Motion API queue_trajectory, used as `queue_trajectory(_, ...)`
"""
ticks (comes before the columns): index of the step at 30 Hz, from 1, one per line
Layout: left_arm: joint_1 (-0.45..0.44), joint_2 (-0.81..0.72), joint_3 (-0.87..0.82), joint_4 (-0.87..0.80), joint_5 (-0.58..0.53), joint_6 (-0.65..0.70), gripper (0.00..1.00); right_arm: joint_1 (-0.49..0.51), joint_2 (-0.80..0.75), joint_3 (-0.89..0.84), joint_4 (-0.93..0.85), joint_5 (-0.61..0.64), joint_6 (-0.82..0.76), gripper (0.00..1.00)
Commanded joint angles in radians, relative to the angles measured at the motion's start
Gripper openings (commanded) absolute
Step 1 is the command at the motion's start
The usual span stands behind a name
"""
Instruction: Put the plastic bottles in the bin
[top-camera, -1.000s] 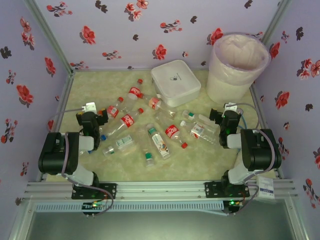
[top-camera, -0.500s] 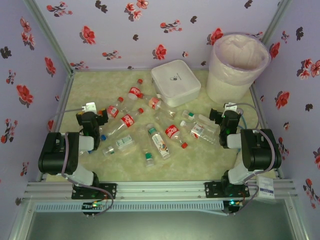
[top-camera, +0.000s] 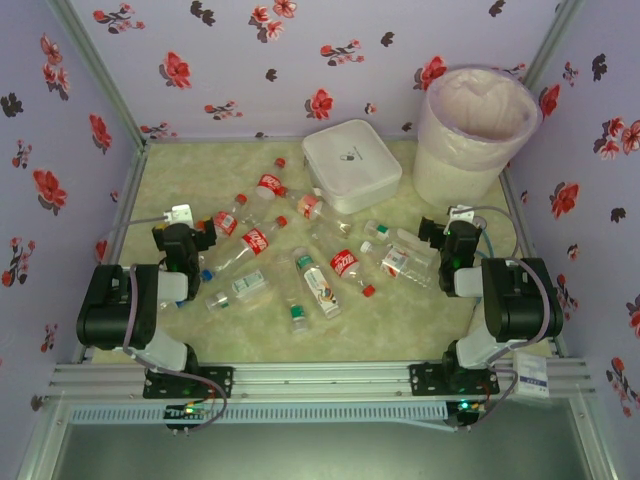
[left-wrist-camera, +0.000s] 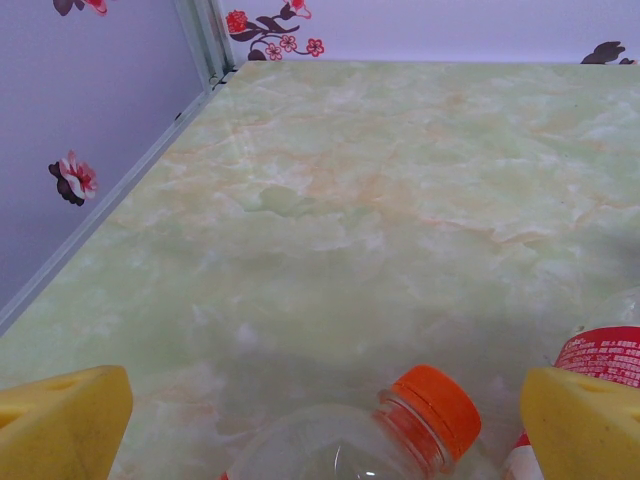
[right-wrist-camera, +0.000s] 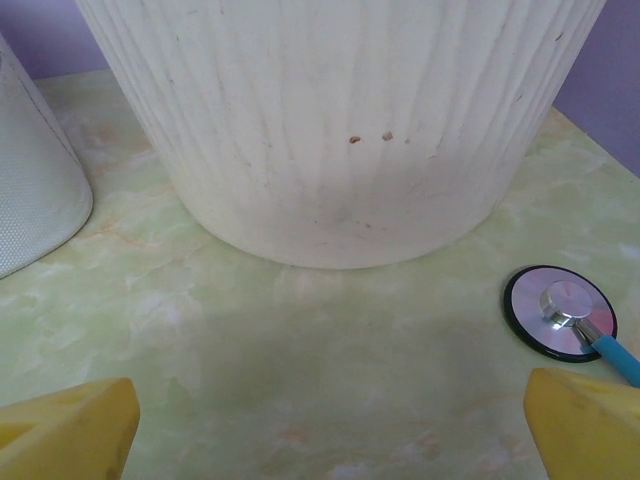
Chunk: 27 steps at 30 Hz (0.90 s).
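The plastic bottles (top-camera: 255, 241) lie on their sides across the middle of the glossy, green-marbled table (left-wrist-camera: 380, 200). They are clear and crinkled, with red, green, white or blue caps (some wear red cola labels). My left gripper (left-wrist-camera: 325, 420) stands wide open and holds nothing. Between its yellow pads (left-wrist-camera: 60, 425) I see one bottle's orange cap (left-wrist-camera: 435, 405) and clear shoulder, the body cut off below. The bin (top-camera: 470, 160), a tall round ribbed white bucket with a pinkish bag folded over its rim, stands far right. My right gripper (right-wrist-camera: 325, 425), equally spread and empty, faces its wall, with the rim out of frame. A stethoscope's metal disc (right-wrist-camera: 558, 312) lies to the right, and a rounded-square white box (top-camera: 350, 165) sits left of the bin.
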Motion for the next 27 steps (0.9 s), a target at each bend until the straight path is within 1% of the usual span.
queue_trajectory(1, 0.006, 0.002, 0.001, 0.025, 0.007, 0.012, 1.00, -0.007, -0.006, 0.012, 0.010, -0.006, 0.012, 0.99)
queue_trajectory(2, 0.005, 0.002, -0.002, 0.031, 0.007, 0.012, 1.00, -0.007, -0.009, 0.013, 0.013, -0.008, 0.012, 0.99)
queue_trajectory(4, -0.004, -0.038, -0.003, 0.007, 0.005, 0.013, 1.00, -0.007, -0.045, 0.059, -0.097, -0.014, 0.013, 0.99)
queue_trajectory(5, -0.007, -0.075, 0.007, -0.042, -0.002, 0.015, 1.00, -0.007, -0.068, 0.090, -0.166, -0.010, 0.015, 0.99)
queue_trajectory(7, -0.011, -0.167, 0.049, -0.193, -0.032, 0.012, 1.00, -0.007, -0.138, 0.195, -0.400, -0.008, 0.013, 0.99)
queue_trajectory(8, -0.011, -0.206, 0.074, -0.265, -0.041, 0.012, 1.00, -0.007, -0.159, 0.222, -0.459, -0.017, 0.000, 0.99)
queue_trajectory(10, -0.014, -0.286, 0.145, -0.454, -0.058, 0.012, 1.00, -0.007, -0.204, 0.253, -0.530, -0.042, -0.036, 0.99)
queue_trajectory(11, -0.014, -0.313, 0.184, -0.549, -0.067, -0.012, 1.00, -0.007, -0.224, 0.270, -0.580, -0.042, -0.038, 0.99)
queue_trajectory(14, -0.014, -0.354, 0.345, -0.918, -0.086, -0.063, 1.00, -0.007, -0.282, 0.332, -0.780, -0.029, -0.016, 0.99)
queue_trajectory(16, -0.012, -0.337, 0.471, -1.173, -0.086, -0.082, 1.00, -0.007, -0.319, 0.395, -0.959, 0.021, 0.061, 0.99)
queue_trajectory(18, -0.007, -0.302, 0.579, -1.373, -0.070, -0.088, 1.00, -0.007, -0.347, 0.462, -1.142, 0.054, 0.145, 0.99)
queue_trajectory(19, -0.002, -0.278, 0.635, -1.483, -0.045, -0.088, 1.00, -0.007, -0.359, 0.494, -1.224, 0.050, 0.172, 0.99)
queue_trajectory(21, 0.010, -0.242, 0.711, -1.632, -0.004, -0.081, 1.00, -0.007, -0.368, 0.560, -1.349, 0.011, 0.162, 0.99)
queue_trajectory(22, 0.018, -0.232, 0.729, -1.678, 0.006, -0.076, 1.00, -0.007, -0.364, 0.602, -1.409, -0.006, 0.144, 0.99)
queue_trajectory(24, 0.047, -0.225, 0.725, -1.715, 0.043, -0.063, 1.00, -0.007, -0.347, 0.688, -1.518, -0.027, 0.121, 0.99)
queue_trajectory(27, 0.136, -0.198, 0.714, -1.759, 0.163, -0.067, 1.00, -0.007, -0.321, 0.802, -1.632, -0.084, 0.113, 0.99)
